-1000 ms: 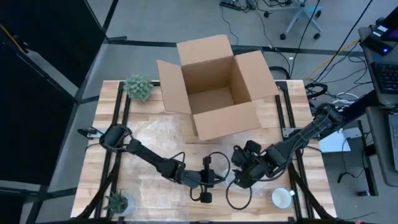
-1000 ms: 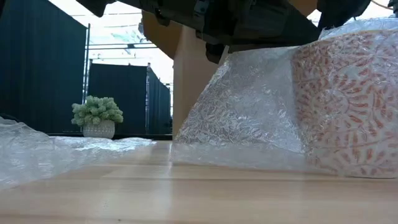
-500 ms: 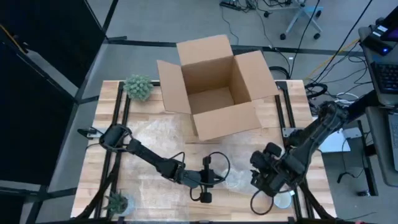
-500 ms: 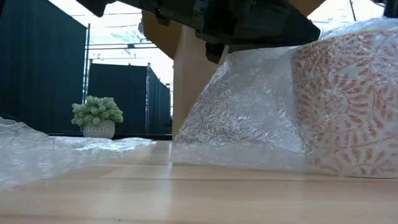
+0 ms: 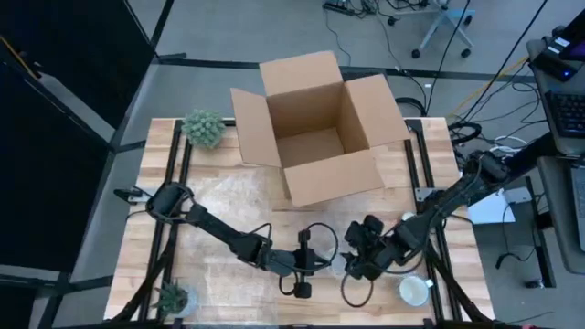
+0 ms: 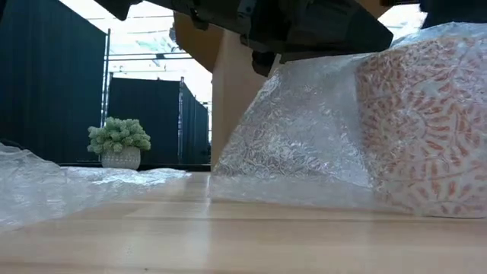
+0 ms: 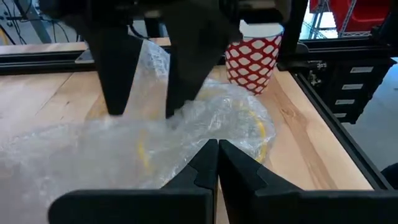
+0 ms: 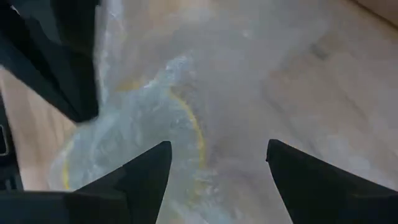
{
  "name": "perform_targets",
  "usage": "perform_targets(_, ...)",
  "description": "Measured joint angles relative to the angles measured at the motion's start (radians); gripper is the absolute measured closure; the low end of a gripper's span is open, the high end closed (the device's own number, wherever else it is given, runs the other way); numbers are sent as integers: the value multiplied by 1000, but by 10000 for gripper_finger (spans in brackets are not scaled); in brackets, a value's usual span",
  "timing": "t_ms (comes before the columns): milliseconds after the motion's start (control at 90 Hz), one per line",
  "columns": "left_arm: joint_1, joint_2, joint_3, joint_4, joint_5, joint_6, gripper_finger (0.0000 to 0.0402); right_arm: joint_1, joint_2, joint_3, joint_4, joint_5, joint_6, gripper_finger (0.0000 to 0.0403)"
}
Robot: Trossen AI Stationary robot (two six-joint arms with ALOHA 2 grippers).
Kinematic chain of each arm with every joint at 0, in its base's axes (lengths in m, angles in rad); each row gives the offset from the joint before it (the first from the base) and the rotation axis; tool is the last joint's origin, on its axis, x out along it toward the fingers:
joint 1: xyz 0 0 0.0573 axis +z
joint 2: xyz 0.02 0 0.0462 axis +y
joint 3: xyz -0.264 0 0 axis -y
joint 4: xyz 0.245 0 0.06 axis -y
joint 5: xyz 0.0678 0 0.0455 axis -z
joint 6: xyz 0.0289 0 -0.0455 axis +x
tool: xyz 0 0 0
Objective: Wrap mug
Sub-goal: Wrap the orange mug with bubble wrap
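At the near edge of the wooden counter (image 5: 219,201), the left gripper (image 7: 212,155) pins clear bubble wrap (image 7: 118,149) over the yellow-rimmed mug (image 8: 134,134), jaws together on the film. The right gripper (image 8: 214,165), jaws apart, hovers just beside; it should gather loose wrap snugly without shifting the pinned fold.

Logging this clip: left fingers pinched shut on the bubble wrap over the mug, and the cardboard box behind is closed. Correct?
Not quite. The cardboard box is open, flaps spread, as the high view shows. The left gripper is shut on the bubble wrap over the mug.
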Motion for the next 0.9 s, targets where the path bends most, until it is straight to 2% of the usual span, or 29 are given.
perform_targets(400,-1,-5,25,-1,0,1,402,-49,158,3,33,-74,-37,149)
perform_targets(767,20,22,68,-15,1,-1,402,-53,154,0,63,-71,-66,149)
perform_targets(900,37,70,73,6,16,-70,402,-52,154,1,56,-80,-73,149)
